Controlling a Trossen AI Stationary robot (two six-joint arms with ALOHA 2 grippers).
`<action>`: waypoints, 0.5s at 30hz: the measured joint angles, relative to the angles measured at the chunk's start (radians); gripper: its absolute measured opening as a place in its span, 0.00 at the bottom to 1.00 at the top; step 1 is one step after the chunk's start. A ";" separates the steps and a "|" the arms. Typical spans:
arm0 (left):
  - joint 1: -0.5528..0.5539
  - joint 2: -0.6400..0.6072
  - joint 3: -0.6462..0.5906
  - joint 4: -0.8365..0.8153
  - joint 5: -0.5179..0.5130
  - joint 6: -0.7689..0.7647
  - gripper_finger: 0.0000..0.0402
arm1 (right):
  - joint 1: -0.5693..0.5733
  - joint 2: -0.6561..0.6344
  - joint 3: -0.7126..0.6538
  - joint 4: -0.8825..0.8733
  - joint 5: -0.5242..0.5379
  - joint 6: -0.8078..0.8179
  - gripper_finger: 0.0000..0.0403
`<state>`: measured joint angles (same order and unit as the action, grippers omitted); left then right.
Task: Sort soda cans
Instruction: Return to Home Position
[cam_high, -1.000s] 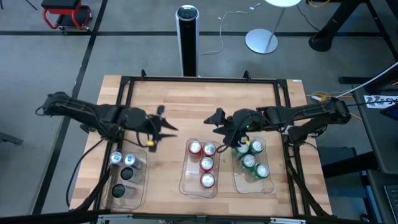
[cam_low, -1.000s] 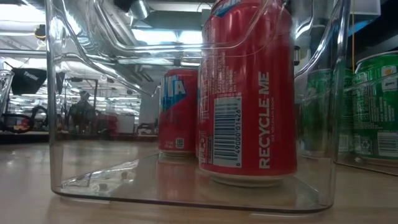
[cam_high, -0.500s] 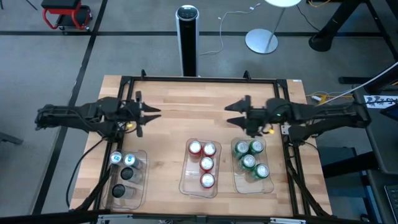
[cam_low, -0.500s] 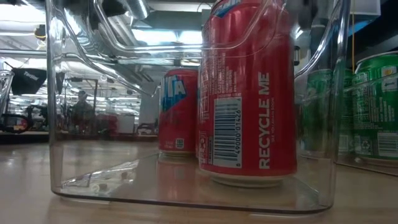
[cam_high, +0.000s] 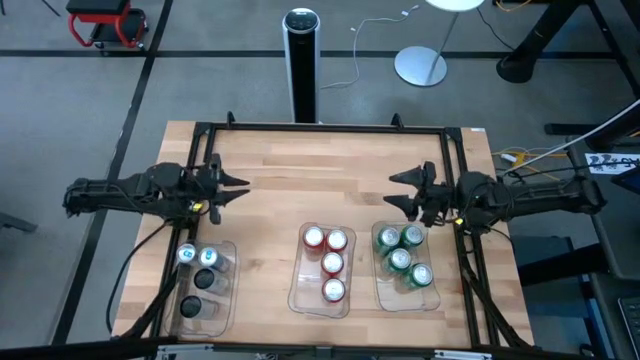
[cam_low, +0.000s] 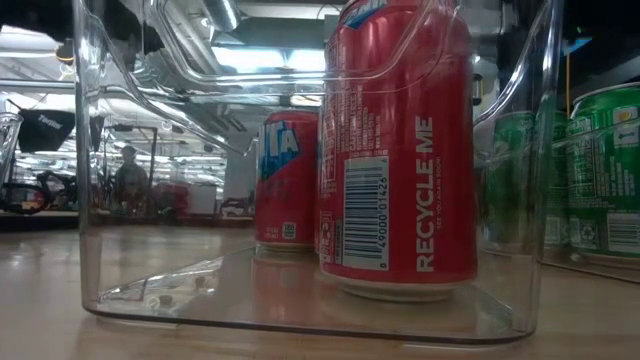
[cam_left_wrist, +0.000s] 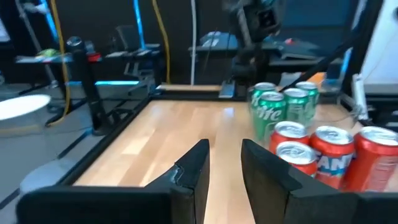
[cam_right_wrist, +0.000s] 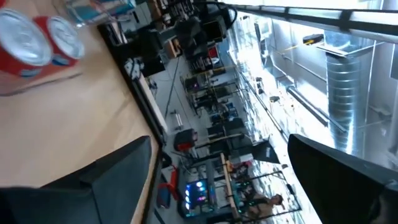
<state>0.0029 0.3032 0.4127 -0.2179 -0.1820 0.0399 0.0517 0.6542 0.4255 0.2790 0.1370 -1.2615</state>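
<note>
Twelve soda cans stand upright in three clear trays near the table's near edge. The silver/black cans (cam_high: 200, 283) are in the left tray, the red-and-white cans (cam_high: 328, 262) in the middle one and the green cans (cam_high: 404, 257) in the right one. My left gripper (cam_high: 240, 188) hovers mostly shut over bare wood, far-left of the trays. My right gripper (cam_high: 398, 192) is wide open just beyond the green tray's far end. In the left wrist view the gripper (cam_left_wrist: 225, 165) faces red cans (cam_left_wrist: 323, 155) and green cans (cam_left_wrist: 280, 102). The low view shows red cans (cam_low: 400, 150) through the tray wall.
A dark metal frame (cam_high: 325, 128) runs along the table's far and side edges. A tall black-and-silver cylinder (cam_high: 301, 60) and a lamp base (cam_high: 420, 66) stand on the floor beyond the far edge. Bare wood (cam_high: 320, 185) lies between the two grippers.
Both arms have drawn back from the trays. My left gripper moved toward the table's left and far edges. My right gripper left the far end of the middle tray, went toward the far edge, then moved toward the right edge. The cans stayed still.
</note>
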 joint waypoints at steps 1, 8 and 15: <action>0.000 -0.019 -0.017 0.015 0.015 -0.001 0.21 | 0.000 -0.017 -0.029 0.016 -0.007 0.005 0.93; 0.000 -0.131 -0.120 0.051 0.053 -0.039 0.21 | 0.000 -0.080 -0.180 0.098 -0.016 0.053 0.93; 0.000 -0.224 -0.184 0.051 0.078 -0.059 0.21 | 0.000 -0.096 -0.273 0.197 -0.016 0.060 0.93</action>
<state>0.0029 0.0790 0.2285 -0.1668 -0.1040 -0.0193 0.0517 0.5587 0.1526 0.4763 0.1215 -1.2012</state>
